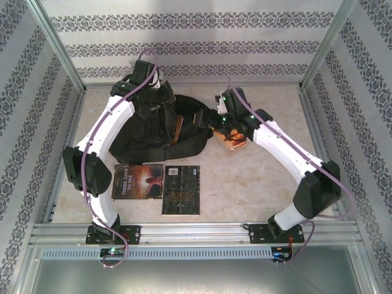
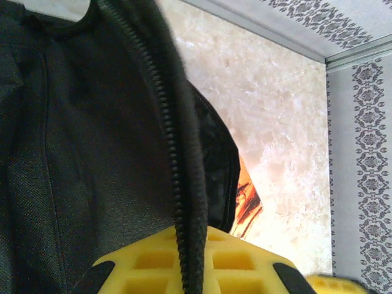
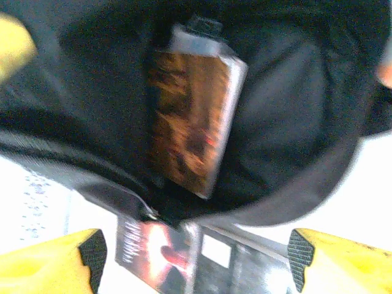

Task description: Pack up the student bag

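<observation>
With the student bag (image 1: 144, 131) slumped on the worktop (image 1: 257, 184) between both arms, gotta hold its zipper rim (image 2: 177, 184) up high using the left fingers (image 2: 153, 269) clamped on it, then ease the spread-apart, empty right fingers (image 3: 343, 257) straight back from the bag's mouth without snagging the book (image 3: 190, 122) tucked inside.

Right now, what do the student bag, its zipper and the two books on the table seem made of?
The student bag: soft woven fabric, matte black; the weave shows close up and it slumps in folds. Its zipper: black coil teeth, probably plastic. The titled book and dark book: thin, flat, printed covers, likely paperbacks of paper and card.
</observation>
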### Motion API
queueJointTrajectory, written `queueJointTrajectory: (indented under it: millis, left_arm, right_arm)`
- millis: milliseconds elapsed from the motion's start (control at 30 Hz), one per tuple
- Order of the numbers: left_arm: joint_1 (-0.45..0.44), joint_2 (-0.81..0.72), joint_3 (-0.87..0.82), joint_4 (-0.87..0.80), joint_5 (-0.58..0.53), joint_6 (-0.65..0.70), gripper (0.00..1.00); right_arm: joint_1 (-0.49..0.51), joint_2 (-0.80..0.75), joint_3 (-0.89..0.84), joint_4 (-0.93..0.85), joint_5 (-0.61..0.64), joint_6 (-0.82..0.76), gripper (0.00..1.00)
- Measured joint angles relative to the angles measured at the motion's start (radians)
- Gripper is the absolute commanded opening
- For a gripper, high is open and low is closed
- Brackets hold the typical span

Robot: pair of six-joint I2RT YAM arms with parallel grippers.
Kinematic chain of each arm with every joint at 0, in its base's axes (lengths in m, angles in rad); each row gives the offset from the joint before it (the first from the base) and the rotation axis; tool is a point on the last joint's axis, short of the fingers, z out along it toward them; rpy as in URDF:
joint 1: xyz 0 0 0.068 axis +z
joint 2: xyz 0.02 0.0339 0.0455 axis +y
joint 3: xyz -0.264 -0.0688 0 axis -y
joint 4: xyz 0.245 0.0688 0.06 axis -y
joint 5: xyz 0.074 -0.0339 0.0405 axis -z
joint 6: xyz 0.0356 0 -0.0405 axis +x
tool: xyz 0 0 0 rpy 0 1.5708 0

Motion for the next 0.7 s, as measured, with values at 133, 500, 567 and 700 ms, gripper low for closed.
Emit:
queueJointTrajectory:
  millis: [133, 500, 567, 700]
  left_arm:
    - [-0.001, 0.025, 0.000, 0.001, -0.002, -0.013, 0.00]
    - [-0.002, 0.028, -0.006, 0.022, -0.014, -0.039, 0.00]
    - [-0.002, 0.029, -0.008, 0.021, -0.028, -0.041, 0.00]
    - [-0.003, 0.031, -0.008, 0.019, -0.045, -0.043, 0.00]
  right_arm:
    - [-0.082, -0.093, -0.190, -0.024, 0.046, 0.035, 0.82]
    - [-0.327, 0.121, -0.228, -0.022, 0.007, 0.189, 0.84]
    - [-0.330, 0.236, -0.059, -0.070, 0.033, 0.125, 0.86]
    - [-0.335, 0.439, 0.257, -0.134, 0.104, -0.029, 0.88]
